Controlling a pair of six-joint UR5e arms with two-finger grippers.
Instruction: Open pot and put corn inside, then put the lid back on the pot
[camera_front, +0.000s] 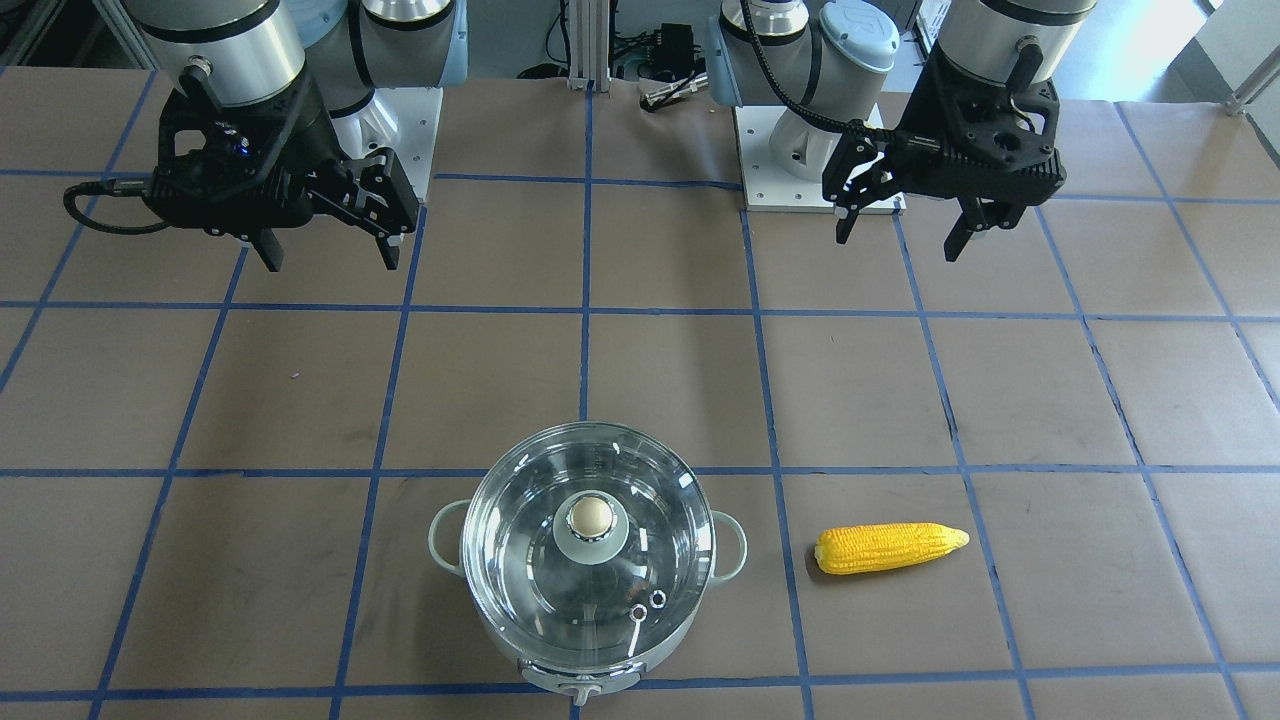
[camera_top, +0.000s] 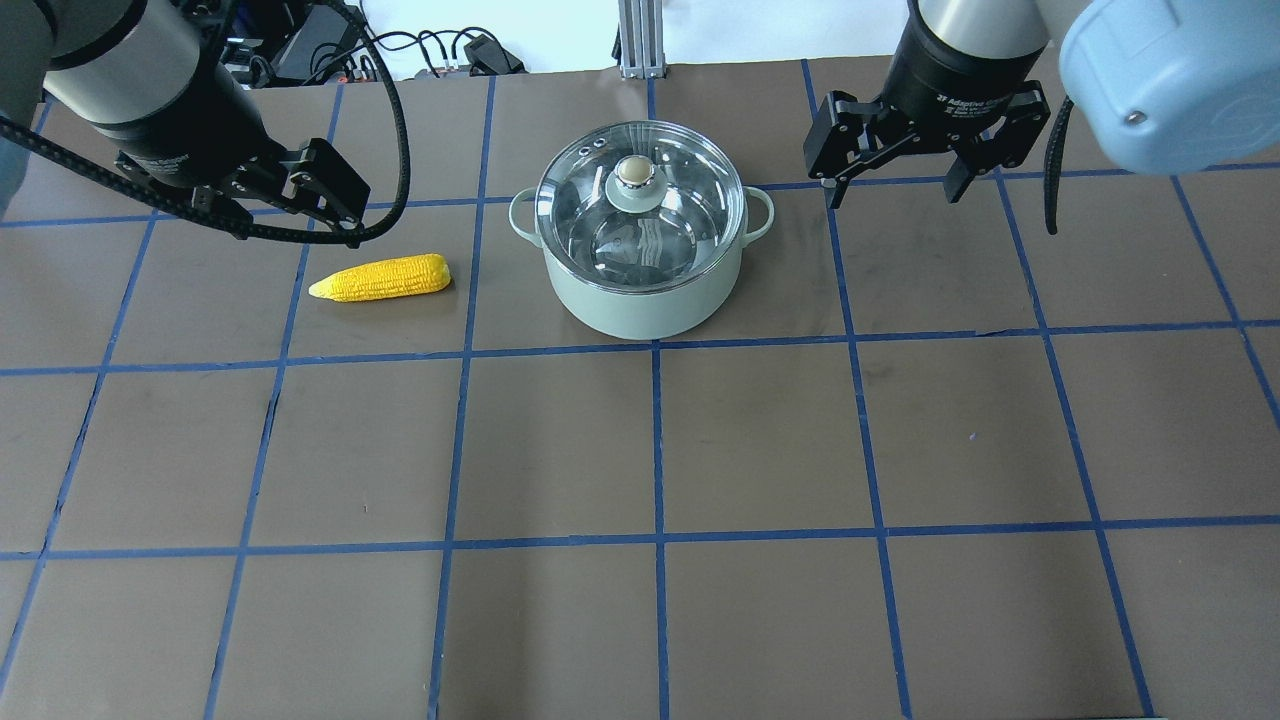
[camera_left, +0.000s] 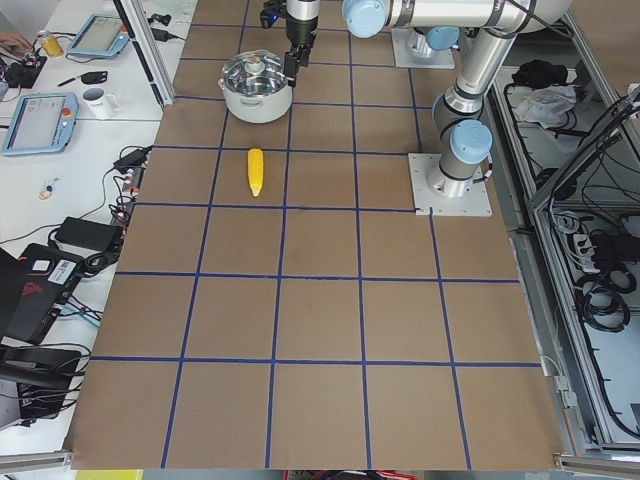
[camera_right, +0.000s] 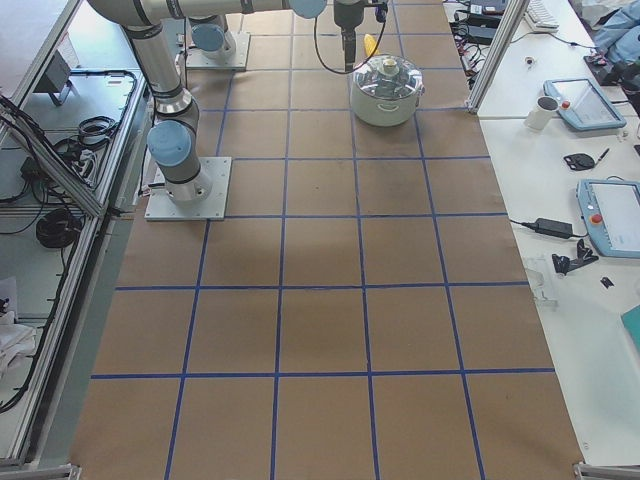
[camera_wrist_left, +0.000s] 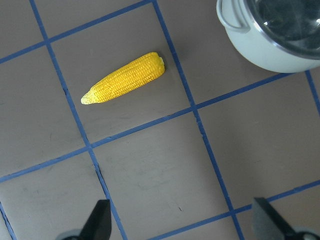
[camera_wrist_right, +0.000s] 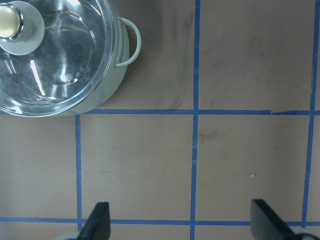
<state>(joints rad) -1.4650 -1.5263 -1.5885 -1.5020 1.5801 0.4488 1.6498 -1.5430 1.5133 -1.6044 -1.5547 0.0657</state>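
Noted left gripper (camera_front: 898, 240) and right gripper (camera_front: 330, 262) spread wide, empty. Risk: pinch slipping off round ball knob (camera_front: 590, 517), dropping glass lid (camera_front: 525, 570) onto pot (camera_top: 650, 300).

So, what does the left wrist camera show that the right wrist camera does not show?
Only the left wrist view shows the corn, which lies on the table apart from the pot. Only the right wrist view shows the beige knob of the lid. Both show part of the pot with one loop handle, the blue-taped table, and an open, empty hand: left hand, right hand.
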